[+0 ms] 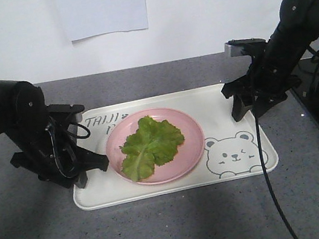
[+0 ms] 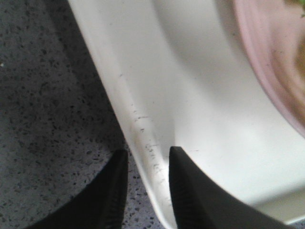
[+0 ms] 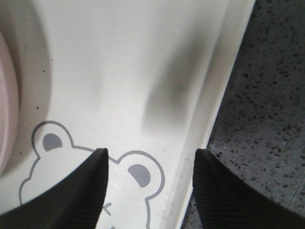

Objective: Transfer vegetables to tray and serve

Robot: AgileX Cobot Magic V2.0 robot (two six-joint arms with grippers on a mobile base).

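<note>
Cream rectangular plastic tray [image 1: 230, 101], frame centre on grey speckled counter [image 1: 165, 229], looks stiff, slick; rim-edge grips suit: left tool [image 2: 145, 183] narrowly parted astride rim, right tool [image 3: 150, 183] wide, both empty.

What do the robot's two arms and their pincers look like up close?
Both arms are bulky, matte black and rounded. The left arm has looped black cables at its wrist and shoulder; the right arm carries a small grey box and trails a long black cable. The left gripper and right gripper each have two tapered black fingers with finely ribbed inner pads.
</note>
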